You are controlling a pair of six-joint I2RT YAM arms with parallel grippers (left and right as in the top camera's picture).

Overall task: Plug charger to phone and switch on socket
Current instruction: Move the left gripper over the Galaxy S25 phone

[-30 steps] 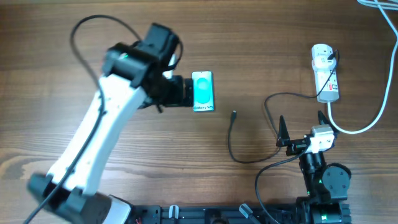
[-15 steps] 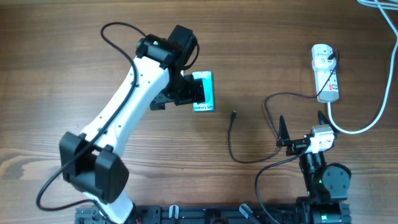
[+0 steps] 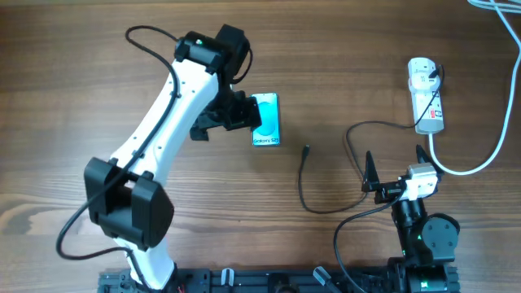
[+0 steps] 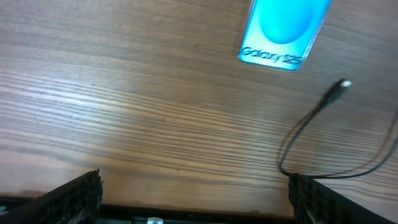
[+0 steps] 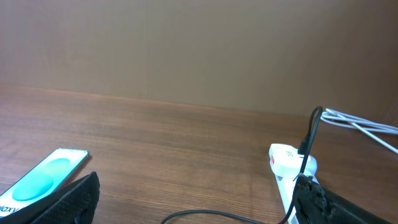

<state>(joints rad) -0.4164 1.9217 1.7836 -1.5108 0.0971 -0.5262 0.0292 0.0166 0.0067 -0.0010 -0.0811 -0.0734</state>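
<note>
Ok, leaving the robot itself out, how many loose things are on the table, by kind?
Phone: 1
Charger cable, thin and black: 1
Power strip, counted together with its thick white lead: 1
Total: 3

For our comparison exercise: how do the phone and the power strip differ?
The phone is flat with a cyan screen; the power strip is white with a red switch. The power strip has an adapter plugged in; the phone has nothing, the charger plug lying apart. Both lie on the table.
</note>
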